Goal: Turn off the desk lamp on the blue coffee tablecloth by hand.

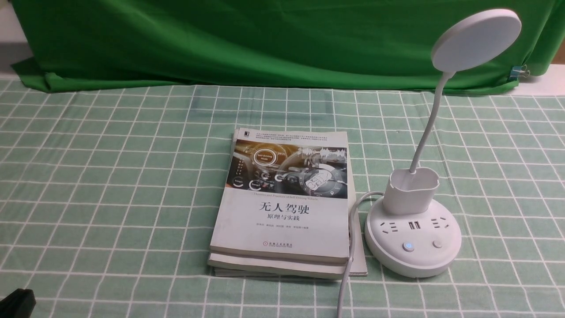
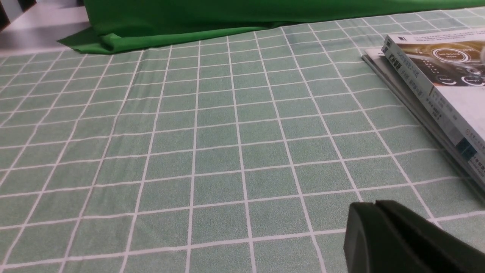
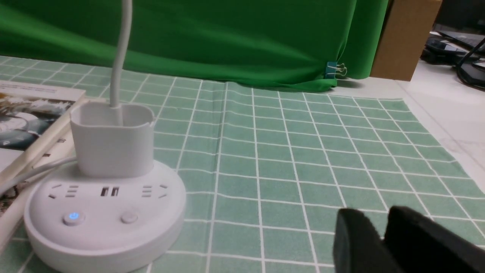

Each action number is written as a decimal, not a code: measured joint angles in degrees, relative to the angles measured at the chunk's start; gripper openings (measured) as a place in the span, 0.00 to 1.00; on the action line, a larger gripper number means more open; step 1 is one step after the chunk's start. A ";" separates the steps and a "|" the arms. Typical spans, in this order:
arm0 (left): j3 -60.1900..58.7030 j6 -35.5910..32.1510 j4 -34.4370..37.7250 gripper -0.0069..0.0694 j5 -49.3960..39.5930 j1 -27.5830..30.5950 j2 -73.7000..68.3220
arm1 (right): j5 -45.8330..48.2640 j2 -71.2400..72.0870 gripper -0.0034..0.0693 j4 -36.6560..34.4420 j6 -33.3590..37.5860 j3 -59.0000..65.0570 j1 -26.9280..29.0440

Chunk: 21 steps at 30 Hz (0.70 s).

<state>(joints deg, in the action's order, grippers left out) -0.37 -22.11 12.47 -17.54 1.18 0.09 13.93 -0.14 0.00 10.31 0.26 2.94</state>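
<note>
The white desk lamp stands on the checked tablecloth (image 1: 110, 176) at the right. Its round base (image 1: 412, 247) has sockets, a button with a blue glow (image 1: 408, 246) and a plain button (image 1: 437, 244). The cup holder (image 1: 411, 190), thin neck and disc head (image 1: 476, 39) rise above it. The base also shows in the right wrist view (image 3: 102, 216). My right gripper (image 3: 379, 216) is high above the cloth, well clear of the base, empty, its tips a narrow gap apart. My left gripper (image 2: 375, 204) is shut and empty, raised over bare cloth far left of the lamp.
A stack of books (image 1: 287, 203) lies just left of the lamp base, with the lamp's white cable (image 1: 351, 247) running along its edge. The dark green backdrop (image 1: 265, 39) hangs behind, held by a clip (image 3: 335, 70). A brown box (image 3: 403, 38) stands beyond the cloth's edge.
</note>
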 joint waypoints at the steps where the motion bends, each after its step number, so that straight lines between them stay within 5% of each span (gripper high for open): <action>1: 0.00 0.00 0.00 0.09 0.00 0.00 0.00 | 0.00 0.00 0.25 0.00 0.00 0.00 0.00; 21: 0.00 0.00 0.00 0.09 0.00 0.00 0.00 | 0.05 0.00 0.32 0.00 0.00 0.00 0.00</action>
